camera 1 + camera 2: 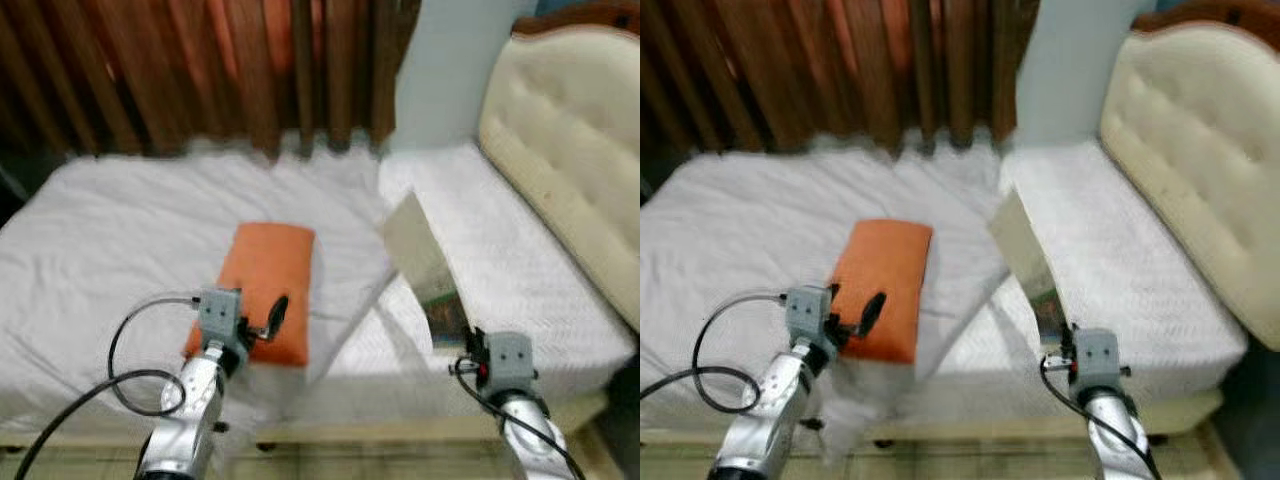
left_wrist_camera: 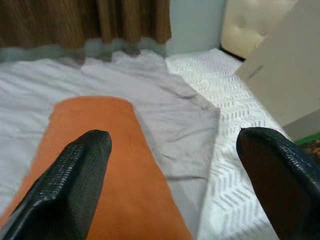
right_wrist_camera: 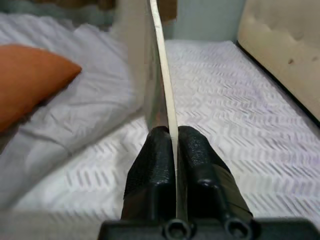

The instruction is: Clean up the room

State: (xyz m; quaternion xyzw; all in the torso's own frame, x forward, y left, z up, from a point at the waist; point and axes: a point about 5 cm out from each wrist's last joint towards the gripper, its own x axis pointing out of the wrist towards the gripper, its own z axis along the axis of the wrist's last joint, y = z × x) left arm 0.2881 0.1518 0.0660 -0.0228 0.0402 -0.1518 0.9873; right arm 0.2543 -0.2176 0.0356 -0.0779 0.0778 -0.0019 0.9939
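An orange pillow [image 1: 265, 285] lies on the grey sheet [image 1: 120, 230] near the bed's front edge. My left gripper [image 2: 172, 140] hovers open just over the pillow's near end, with nothing between its fingers [image 1: 278, 312]. A thin flat book [image 1: 415, 250] with a beige cover and a green printed corner stands tilted on edge above the white quilted mattress [image 1: 510, 260]. My right gripper [image 3: 175, 132] is shut on the book's lower edge [image 3: 161, 75], fingers pressed on both faces.
A cream tufted headboard [image 1: 570, 140] lines the right side of the bed. Brown curtains [image 1: 200, 70] hang behind it, beside a pale wall strip [image 1: 450, 70]. The bed's wooden front rail [image 1: 400, 430] runs just before my arms. A black cable [image 1: 130, 370] loops off my left arm.
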